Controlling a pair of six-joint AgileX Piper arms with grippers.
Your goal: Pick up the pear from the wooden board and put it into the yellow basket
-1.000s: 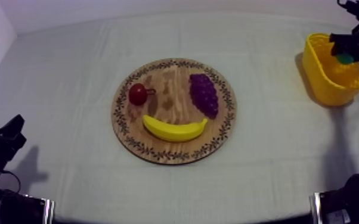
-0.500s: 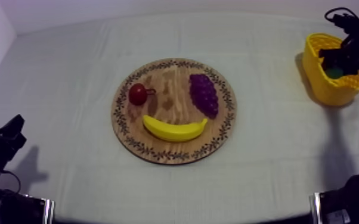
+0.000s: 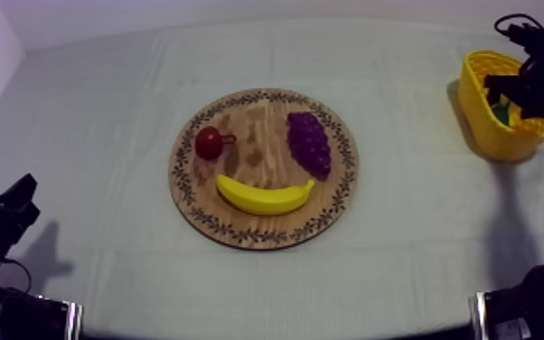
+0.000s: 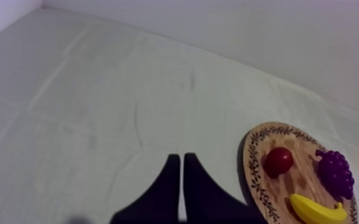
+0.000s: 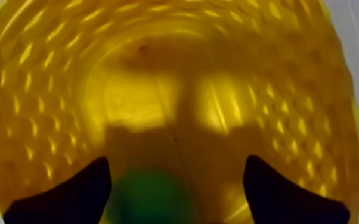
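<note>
At near desk (image 3: 86, 271) edge, left hand (image 4: 180, 158) sits low, fingers together in narrow wedge, holding nothing. Mid-desk, round wooden board (image 3: 239, 228) carries banana (image 3: 265, 195), small red fruit (image 3: 209, 143), bunch of grapes (image 3: 308, 143). Far right, yellow basket (image 3: 485, 127); right hand (image 5: 176, 161) over it, fingers apart; green pear (image 5: 149, 196) lies on basket floor between them.
</note>
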